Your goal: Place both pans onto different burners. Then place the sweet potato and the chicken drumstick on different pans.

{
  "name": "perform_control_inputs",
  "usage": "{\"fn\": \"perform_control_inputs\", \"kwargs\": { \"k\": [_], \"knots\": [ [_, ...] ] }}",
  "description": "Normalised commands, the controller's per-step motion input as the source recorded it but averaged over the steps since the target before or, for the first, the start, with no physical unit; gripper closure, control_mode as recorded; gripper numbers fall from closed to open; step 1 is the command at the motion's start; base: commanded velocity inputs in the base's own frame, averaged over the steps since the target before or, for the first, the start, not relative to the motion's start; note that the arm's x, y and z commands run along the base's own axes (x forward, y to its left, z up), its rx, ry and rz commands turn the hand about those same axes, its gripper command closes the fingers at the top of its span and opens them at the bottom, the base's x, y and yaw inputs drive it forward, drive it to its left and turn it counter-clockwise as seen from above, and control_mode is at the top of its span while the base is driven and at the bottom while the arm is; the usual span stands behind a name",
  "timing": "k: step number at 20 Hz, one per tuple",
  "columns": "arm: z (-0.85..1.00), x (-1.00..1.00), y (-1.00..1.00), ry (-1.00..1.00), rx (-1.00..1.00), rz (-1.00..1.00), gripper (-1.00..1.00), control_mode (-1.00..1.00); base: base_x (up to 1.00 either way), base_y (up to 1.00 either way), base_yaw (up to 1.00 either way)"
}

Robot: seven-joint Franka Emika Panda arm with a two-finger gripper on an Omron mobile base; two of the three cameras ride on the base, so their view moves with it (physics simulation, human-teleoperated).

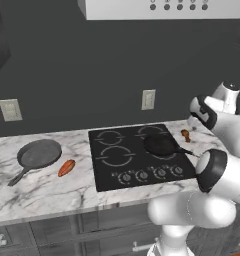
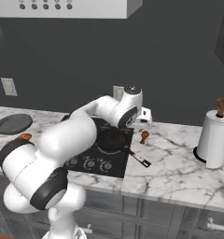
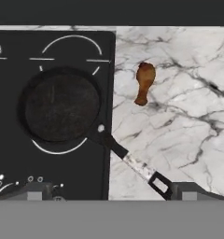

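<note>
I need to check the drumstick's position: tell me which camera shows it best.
The hand view: the drumstick lies large and unblocked on the marble counter, right of the black pan. The left base view and right base view show a small brown lump.

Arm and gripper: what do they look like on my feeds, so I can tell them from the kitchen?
The arm is glossy white, built of rounded tubular links with dark bands at the joints. In the hand view, the fingertips are small and dark grey. No cables or markings are visible.
</note>
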Motion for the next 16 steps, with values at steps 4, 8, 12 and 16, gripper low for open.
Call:
{"fn": "perform_control_inputs", "kwargs": {
  "k": [4,8,12,16],
  "knots": [
    [-0.21,0.38,-0.17,0.05,0.01,-0.13,-1.0,-1.0,0.0,0.0,0.0],
    [-0.3,0.48,-0.25,0.09,0.04,-0.12,-1.0,-1.0,0.0,0.0,0.0],
    [-0.25,0.38,-0.16,0.09,0.07,-0.07,-1.0,-1.0,0.0,0.0,0.0],
    [-0.14,0.35,-0.04,0.02,0.05,0.0,-1.0,-1.0,0.0,0.0,0.0]
  ]
}}
